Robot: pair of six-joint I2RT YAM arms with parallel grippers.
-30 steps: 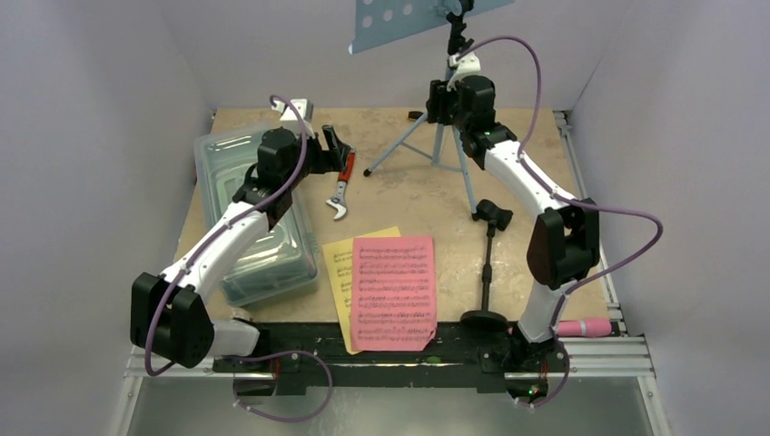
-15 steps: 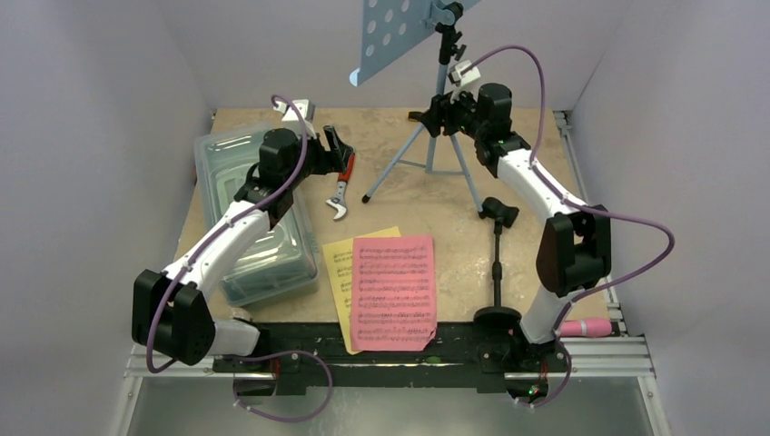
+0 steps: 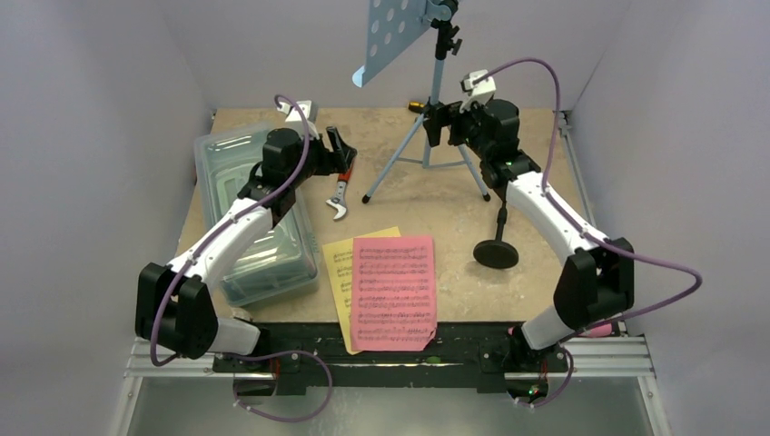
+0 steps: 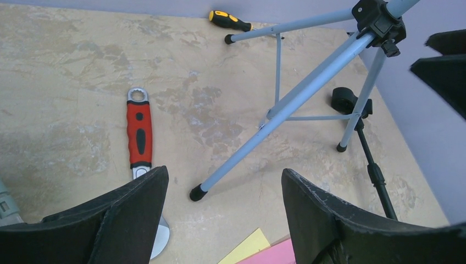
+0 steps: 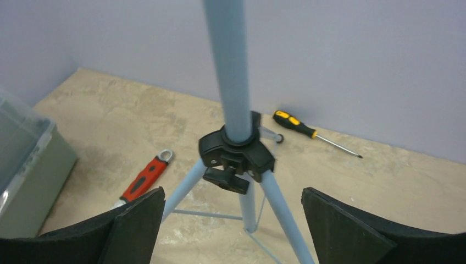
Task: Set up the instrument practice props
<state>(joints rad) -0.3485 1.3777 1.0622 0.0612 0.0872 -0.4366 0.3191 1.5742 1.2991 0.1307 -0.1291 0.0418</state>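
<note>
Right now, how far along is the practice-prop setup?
Done: the music stand stands upright on its tripod at the far side. In hand: nothing; the right gripper is open, facing its pole. Left: the sheet-music pages lie flat by the near edge, and the mic stand has an empty clip.

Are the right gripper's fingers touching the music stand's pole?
Apart. The right wrist view shows the pole between the open fingers, with clear gaps on either side.

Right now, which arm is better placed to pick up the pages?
Left, probably. The open left gripper hangs near the pages, whose corners show in its wrist view. The open right gripper flanks the stand's pole, farther back.
</note>
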